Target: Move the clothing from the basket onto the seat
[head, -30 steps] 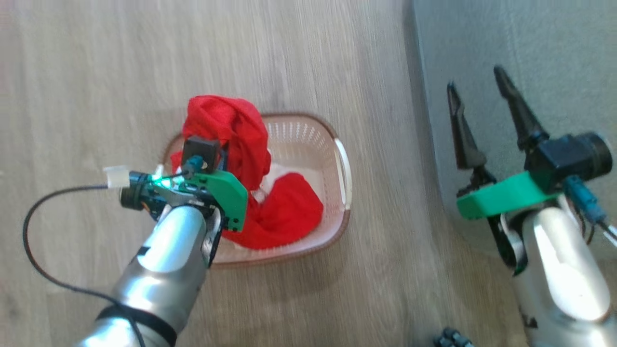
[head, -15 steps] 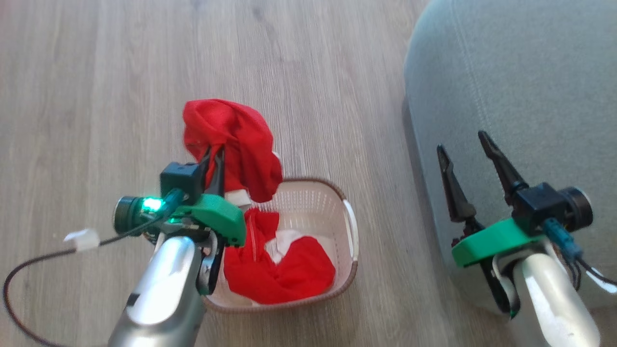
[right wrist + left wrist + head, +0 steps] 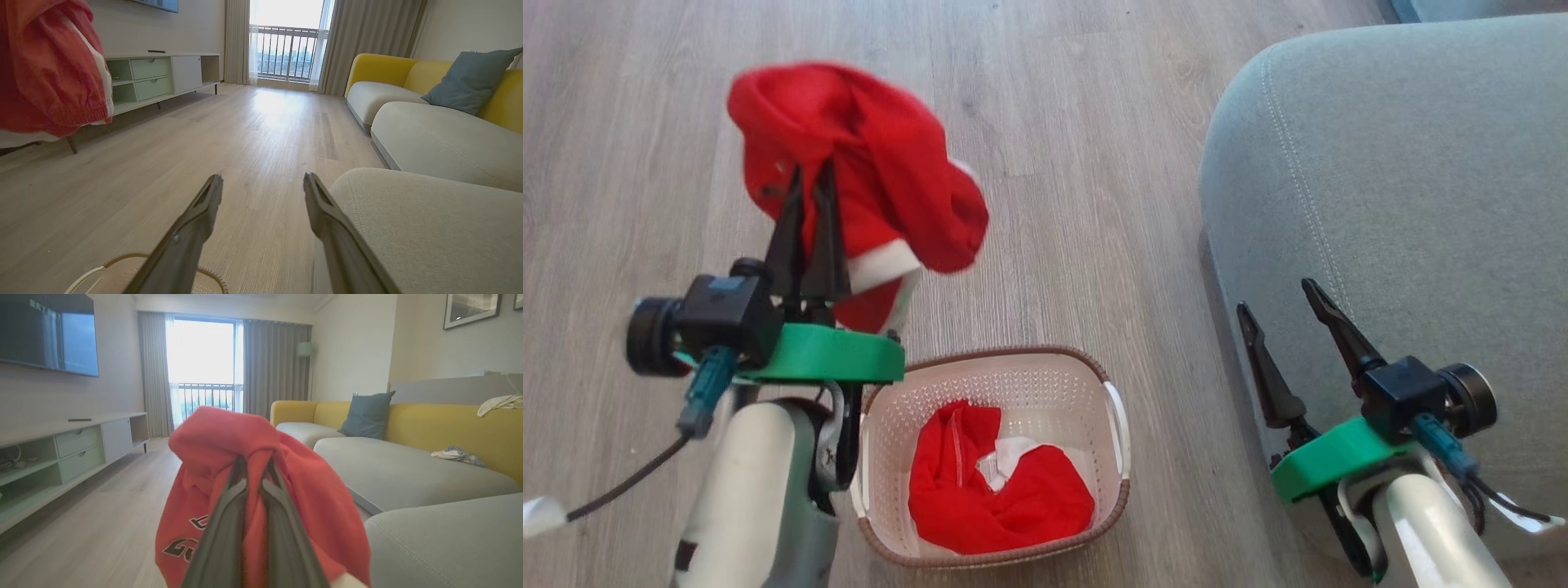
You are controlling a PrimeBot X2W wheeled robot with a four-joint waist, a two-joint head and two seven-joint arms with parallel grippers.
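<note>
My left gripper (image 3: 810, 171) is shut on a red garment with a white band (image 3: 874, 163), held in the air above the floor, up and left of the basket (image 3: 1115, 425). In the left wrist view the same red garment (image 3: 318, 506) drapes over the shut left gripper (image 3: 253, 460). A second red garment (image 3: 1005, 498) lies inside the cream basket. The grey-green seat (image 3: 1405, 163) fills the right side. My right gripper (image 3: 1278, 296) stands open and empty at the seat's near-left edge, as the right wrist view shows, where the right gripper (image 3: 263, 181) points over the floor beside the seat (image 3: 429, 228).
Wood floor (image 3: 1054, 122) lies between basket and seat. The wrist views show a yellow sofa with grey cushions (image 3: 400, 465), a blue pillow (image 3: 470, 81), a low TV cabinet (image 3: 163, 77) and curtains by a balcony door. A black cable (image 3: 621, 486) trails from my left arm.
My left gripper has lifted the red garment clear of the basket. The head camera has tilted, so the basket now sits lower in the picture and more of the seat shows.
</note>
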